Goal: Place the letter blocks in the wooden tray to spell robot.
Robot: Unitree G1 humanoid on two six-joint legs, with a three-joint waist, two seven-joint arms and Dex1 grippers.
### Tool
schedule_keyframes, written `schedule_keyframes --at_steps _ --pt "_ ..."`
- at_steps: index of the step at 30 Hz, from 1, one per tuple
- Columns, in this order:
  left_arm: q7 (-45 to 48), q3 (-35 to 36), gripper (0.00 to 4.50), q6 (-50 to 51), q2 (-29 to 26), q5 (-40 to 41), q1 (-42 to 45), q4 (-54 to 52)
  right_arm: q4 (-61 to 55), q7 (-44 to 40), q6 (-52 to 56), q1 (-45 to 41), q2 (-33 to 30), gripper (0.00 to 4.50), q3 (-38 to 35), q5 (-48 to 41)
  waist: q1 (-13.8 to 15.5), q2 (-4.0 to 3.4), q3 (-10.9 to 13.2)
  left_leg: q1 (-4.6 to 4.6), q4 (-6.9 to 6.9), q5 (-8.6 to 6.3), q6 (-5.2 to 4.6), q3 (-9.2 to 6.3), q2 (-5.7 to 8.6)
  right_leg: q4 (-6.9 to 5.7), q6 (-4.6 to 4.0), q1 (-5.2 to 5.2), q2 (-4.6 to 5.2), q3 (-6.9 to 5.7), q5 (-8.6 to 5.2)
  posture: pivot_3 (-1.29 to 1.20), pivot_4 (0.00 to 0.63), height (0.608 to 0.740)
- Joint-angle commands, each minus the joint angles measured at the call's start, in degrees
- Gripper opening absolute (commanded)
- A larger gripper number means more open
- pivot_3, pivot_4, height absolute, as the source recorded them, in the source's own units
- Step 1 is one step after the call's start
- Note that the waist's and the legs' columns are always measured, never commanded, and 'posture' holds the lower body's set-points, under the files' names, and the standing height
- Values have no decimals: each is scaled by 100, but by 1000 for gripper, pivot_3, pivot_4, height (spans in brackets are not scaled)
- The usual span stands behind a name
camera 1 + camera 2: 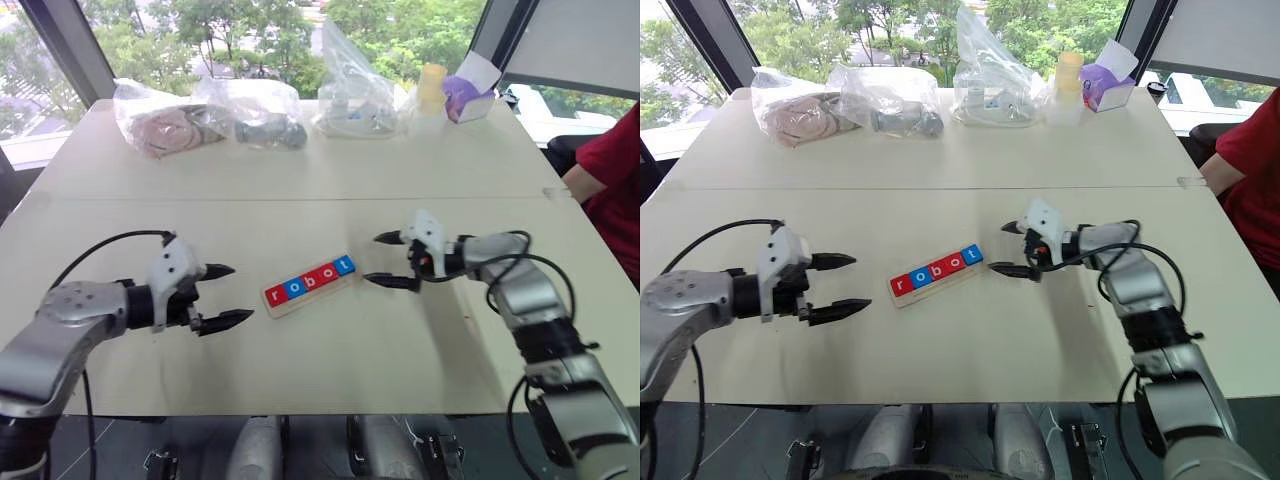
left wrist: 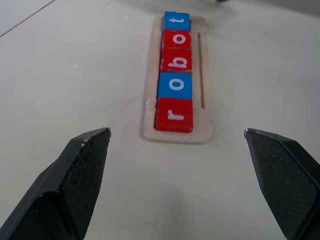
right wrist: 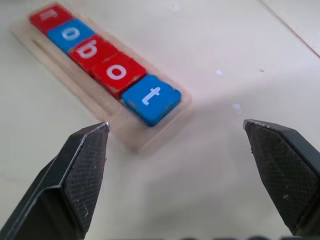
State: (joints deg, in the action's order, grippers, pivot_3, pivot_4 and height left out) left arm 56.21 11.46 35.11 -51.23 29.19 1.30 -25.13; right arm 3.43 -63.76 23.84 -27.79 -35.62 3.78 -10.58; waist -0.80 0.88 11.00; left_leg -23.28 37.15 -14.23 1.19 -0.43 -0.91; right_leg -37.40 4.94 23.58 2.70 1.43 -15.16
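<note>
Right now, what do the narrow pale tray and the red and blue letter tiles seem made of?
The narrow pale tray: likely unfinished light wood, matte, with a routed groove. The red and blue letter tiles: probably painted wood or plastic, glossy, with chipped edges and white letters.
</note>
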Motion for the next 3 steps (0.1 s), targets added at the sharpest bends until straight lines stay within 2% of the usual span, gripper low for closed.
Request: schedule_keyframes --at_steps 1,3 --pt "-60 641 4500 152 -43 238 -445 -307 -1481 346 1178 779 -250 4443 -703 -717 5 0 0 0 0 0 0 0 0 0 -1 0 1 0 0 0 150 740" --pt "-182 899 4500 233 47 353 -630 -334 -2099 664 1704 1317 -285 4443 -1046 -969 6 1 -1 1 0 0 0 -1 -2 4 -19 -3 3 0 -11 0 150 740"
